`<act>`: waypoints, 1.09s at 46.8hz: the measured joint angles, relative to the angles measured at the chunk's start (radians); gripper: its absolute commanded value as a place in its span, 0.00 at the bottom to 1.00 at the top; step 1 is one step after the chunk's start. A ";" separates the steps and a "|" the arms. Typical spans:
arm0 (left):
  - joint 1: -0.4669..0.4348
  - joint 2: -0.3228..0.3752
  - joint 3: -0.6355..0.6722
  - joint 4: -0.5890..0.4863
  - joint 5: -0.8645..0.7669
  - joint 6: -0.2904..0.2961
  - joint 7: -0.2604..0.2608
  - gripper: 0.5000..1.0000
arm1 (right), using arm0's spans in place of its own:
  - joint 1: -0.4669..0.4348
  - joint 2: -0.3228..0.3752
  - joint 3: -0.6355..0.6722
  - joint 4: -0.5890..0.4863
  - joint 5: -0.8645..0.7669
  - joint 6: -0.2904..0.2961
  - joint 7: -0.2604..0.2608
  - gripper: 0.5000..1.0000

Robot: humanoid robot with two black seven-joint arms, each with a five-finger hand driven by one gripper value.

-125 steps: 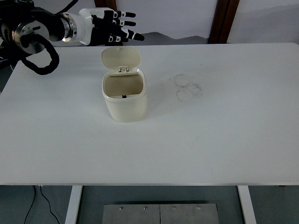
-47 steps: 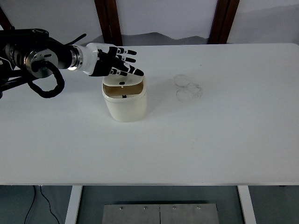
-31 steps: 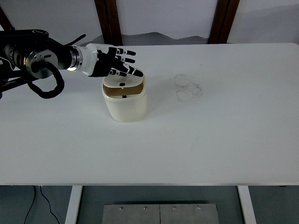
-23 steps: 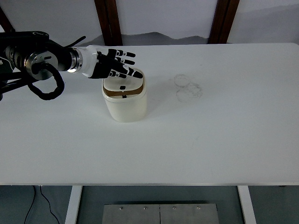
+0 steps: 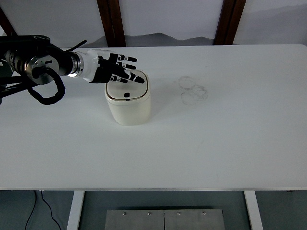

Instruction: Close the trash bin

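A small cream trash bin [image 5: 128, 105] stands on the white table [image 5: 201, 143], left of the middle. Its lid [image 5: 127, 89] lies flat on top of the bin, with a small black latch at its front edge. My left hand [image 5: 117, 70] comes in from the left edge and hovers over the lid's back left part, fingers spread and pointing right, fingertips [image 5: 139, 81] on or just above the lid. It holds nothing. The right arm is out of view.
Faint ring-shaped marks [image 5: 193, 91] show on the table right of the bin. The left arm's black cable loop [image 5: 45, 91] hangs over the table's left part. Dark wooden posts [image 5: 111, 21] stand behind the table's far edge.
The lid stood upright and open, then came down under my left hand. It now lies flat on the bin. The hand has drawn slightly back to the left.
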 measured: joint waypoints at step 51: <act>0.001 -0.002 0.021 0.000 0.000 0.000 0.000 1.00 | 0.000 0.000 -0.001 0.000 -0.001 -0.001 0.000 0.99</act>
